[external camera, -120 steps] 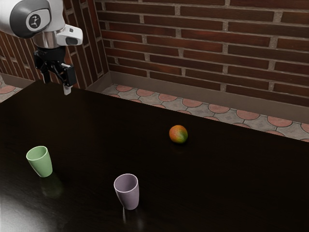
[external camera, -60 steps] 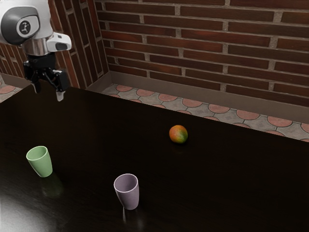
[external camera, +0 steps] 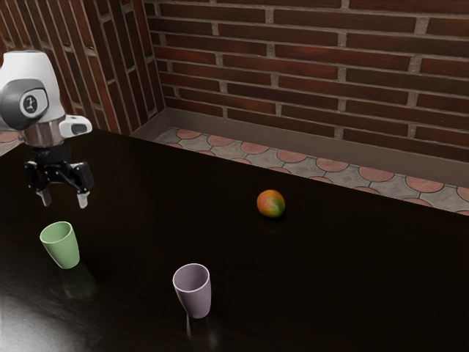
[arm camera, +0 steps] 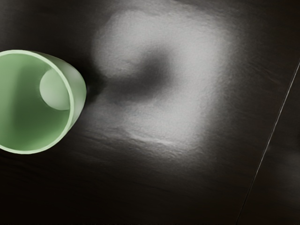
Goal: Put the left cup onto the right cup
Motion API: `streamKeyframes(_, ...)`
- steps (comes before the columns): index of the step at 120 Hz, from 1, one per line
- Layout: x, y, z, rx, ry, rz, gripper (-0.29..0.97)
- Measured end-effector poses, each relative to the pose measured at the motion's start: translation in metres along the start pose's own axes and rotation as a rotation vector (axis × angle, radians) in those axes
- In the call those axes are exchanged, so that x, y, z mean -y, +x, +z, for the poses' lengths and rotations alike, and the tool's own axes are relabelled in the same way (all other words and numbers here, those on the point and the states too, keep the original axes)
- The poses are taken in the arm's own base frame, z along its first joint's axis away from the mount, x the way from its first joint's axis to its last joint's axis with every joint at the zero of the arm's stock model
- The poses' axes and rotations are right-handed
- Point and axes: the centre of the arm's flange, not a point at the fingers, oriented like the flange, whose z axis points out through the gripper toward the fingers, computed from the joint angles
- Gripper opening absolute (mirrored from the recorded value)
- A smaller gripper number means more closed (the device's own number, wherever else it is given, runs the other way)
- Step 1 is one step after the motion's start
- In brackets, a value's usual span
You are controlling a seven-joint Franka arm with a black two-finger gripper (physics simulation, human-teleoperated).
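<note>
The wide, dark, glossy wooden table (external camera: pixel 337 286) takes up most of the room in front of the red brick wall (external camera: pixel 330 66), with a strip of tiled floor (external camera: pixel 352 172) between them. The white Franka arm (external camera: pixel 29 92) comes in at the exterior view's left, and its black two-finger claw (external camera: pixel 64 196) hangs above the table with the fingers spread apart and nothing between them.

Directly below the claw, a little apart from its fingertips, the pale green plastic cup (external camera: pixel 60 244) stands upright on the table with its mouth open to the hand. In the wrist view the green cup (arm camera: pixel 35 101) sits off to one side, its inside bottom visible, beside a bright sheen on the tabletop (arm camera: pixel 187 178).

The mauve plastic cup (external camera: pixel 193 290) stands upright well apart from the claw, toward the exterior view's right and nearer the camera. Farther still from the claw, toward the wall, lies a small round orange-and-green fruit (external camera: pixel 270 203).
</note>
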Motion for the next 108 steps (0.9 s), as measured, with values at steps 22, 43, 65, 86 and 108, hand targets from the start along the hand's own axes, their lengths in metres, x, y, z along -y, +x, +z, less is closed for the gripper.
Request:
streamKeyframes(22,0.004,-0.006,0.054,0.034,-0.003,-0.022,0.68)
streamKeyframes(43,0.026,0.011,0.082,0.016,-0.003,-0.071,0.68)
streamKeyframes(65,0.029,0.027,0.094,-0.027,0.005,-0.072,0.68)
streamKeyframes(86,0.029,0.043,0.099,-0.068,0.013,-0.067,0.68)
streamKeyframes(108,0.029,0.049,0.109,-0.075,0.017,-0.066,0.68)
